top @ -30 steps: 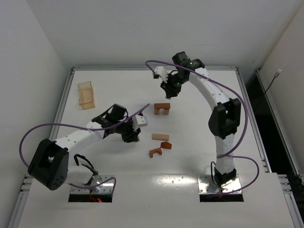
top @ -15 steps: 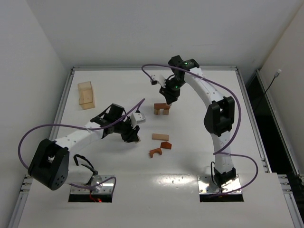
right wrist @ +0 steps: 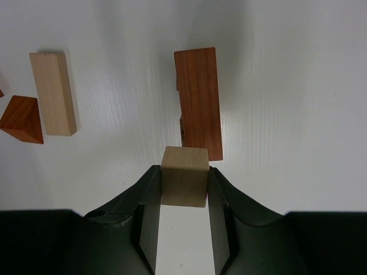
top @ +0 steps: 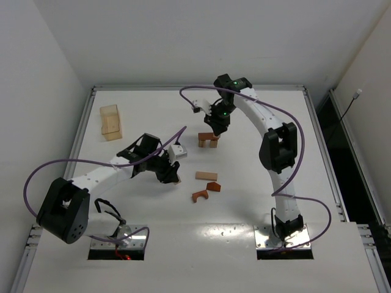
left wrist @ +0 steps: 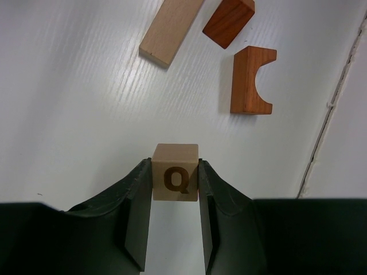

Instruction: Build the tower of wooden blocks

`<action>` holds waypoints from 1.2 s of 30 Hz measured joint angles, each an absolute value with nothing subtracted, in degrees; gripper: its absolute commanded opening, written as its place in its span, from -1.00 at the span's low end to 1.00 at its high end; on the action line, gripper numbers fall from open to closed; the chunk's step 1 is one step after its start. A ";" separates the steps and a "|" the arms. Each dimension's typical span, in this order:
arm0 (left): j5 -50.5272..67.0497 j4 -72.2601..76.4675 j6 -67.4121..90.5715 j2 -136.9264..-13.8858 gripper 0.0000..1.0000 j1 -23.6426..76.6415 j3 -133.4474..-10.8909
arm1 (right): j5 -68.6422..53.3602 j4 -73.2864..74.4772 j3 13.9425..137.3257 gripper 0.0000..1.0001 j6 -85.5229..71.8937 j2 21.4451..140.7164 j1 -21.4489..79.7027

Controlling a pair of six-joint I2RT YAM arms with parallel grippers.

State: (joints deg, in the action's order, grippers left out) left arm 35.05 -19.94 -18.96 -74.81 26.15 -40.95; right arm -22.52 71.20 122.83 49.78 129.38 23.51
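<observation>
The wood block tower stands a little beyond the middle of the table, so far only a reddish-brown bar laid across pale blocks; the top view shows that bridge shape from the side, while the right wrist view looks straight down on the bar's top face and hides nearly everything under it.

The right gripper hangs directly over the tower, its fingers clamped on a plain pale cube; the overhead camera shows part of that cube below the fingertips, and the wrist view shows it over the bar's near end; whether cube and bar touch I cannot tell.

Nearer the arm bases lie three loose pieces close together: a pale bar, a reddish wedge just beside it and a reddish arch nearest the bases; the left wrist view shows the arch on its side, notch open towards the table edge.

The left gripper sits just left of these, low over the table, pinching a lettered cube; the Q on its face reads only in the left wrist view.

A larger wooden box stands well apart, by the far left edge.
</observation>
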 measured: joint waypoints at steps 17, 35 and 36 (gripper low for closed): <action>35.27 -19.57 -18.94 -76.03 -1.00 26.15 -40.95 | -22.00 70.83 124.81 -0.90 52.73 131.26 24.43; 35.46 -19.59 -18.94 -76.42 -1.00 26.11 -40.95 | -20.56 70.78 125.40 -0.83 53.89 132.31 25.23; 35.46 -19.59 -18.94 -76.42 -1.00 26.09 -40.95 | -20.53 70.78 125.40 -0.83 53.89 132.31 25.23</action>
State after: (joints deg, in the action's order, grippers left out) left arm 35.46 -19.59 -18.94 -76.42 26.09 -40.95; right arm -20.53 70.78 125.40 53.89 132.31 25.23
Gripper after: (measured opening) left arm 0.283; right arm 0.294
